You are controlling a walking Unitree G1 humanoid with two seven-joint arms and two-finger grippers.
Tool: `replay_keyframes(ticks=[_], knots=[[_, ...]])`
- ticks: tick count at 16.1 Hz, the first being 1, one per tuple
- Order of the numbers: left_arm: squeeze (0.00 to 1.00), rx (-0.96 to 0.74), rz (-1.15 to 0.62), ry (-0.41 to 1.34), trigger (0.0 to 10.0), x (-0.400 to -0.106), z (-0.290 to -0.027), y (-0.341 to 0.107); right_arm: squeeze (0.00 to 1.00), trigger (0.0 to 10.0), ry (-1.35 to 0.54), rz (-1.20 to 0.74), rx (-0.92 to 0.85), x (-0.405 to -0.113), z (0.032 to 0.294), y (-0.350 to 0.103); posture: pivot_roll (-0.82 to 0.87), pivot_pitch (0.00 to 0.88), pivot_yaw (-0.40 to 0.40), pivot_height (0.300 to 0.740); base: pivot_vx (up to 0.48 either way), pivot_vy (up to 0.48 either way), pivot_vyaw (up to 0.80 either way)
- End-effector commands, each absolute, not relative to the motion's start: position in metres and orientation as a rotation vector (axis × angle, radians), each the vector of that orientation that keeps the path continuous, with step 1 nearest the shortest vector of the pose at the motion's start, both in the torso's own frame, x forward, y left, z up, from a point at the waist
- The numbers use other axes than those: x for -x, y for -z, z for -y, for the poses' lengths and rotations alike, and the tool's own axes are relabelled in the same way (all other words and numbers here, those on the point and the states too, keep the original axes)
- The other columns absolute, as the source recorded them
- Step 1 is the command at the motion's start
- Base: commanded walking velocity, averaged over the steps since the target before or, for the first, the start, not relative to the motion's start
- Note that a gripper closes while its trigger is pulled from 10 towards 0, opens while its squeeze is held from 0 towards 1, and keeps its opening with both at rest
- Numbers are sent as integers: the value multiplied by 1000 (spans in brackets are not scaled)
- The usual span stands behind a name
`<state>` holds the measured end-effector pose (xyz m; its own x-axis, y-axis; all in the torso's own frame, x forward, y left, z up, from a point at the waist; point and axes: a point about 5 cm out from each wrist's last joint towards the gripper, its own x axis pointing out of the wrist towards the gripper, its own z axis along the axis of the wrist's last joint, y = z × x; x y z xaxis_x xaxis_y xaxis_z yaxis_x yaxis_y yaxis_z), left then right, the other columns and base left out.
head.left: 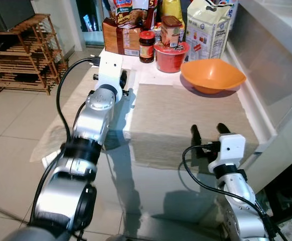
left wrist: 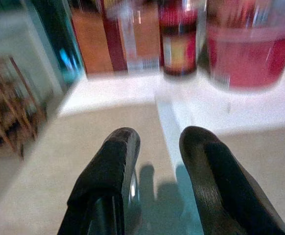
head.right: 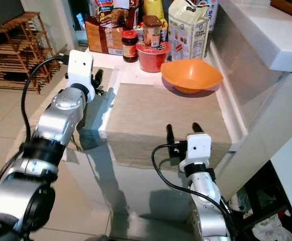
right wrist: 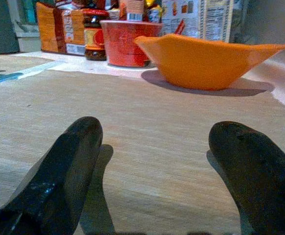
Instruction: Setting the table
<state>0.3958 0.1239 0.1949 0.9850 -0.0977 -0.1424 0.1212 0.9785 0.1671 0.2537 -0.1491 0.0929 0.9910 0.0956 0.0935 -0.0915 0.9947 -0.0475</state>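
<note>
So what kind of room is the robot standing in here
Most likely a home kitchen or dining corner. Packaged groceries, like a dark jar and a flour bag, crowd the back of a table with a beige placemat and an orange bowl; a wooden rack stands on the tiled floor.

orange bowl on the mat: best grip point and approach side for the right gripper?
Probably the near rim of the orange bowl. It sits upright at the far edge of the beige placemat, its thin flared rim facing the open right gripper straight across bare mat. Come in low from the robot's side, one finger inside and one outside. The red tub crowds its far left.
</note>
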Motion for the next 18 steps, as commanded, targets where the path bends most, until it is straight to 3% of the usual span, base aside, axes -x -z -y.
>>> replay_keyframes(ticks=[1, 6, 18], knots=[[0, -148, -216, 91, 10000, -398, -131, -188, 0, 10000, -96, 93, 46, -252, 148, -93, 2, 0, 41, 740, 0, 0, 0], [0, -150, -322, 31, 10000, -399, -147, -178, 0, 10000, -86, 66, 45, -243, 151, -88, 3, 0, 35, 740, 0, 0, 0], [0, -183, -462, 89, 10000, -379, -142, -149, 0, 10000, -92, 56, 30, -243, 145, -87, 21, 0, 49, 740, 0, 0, 0]])
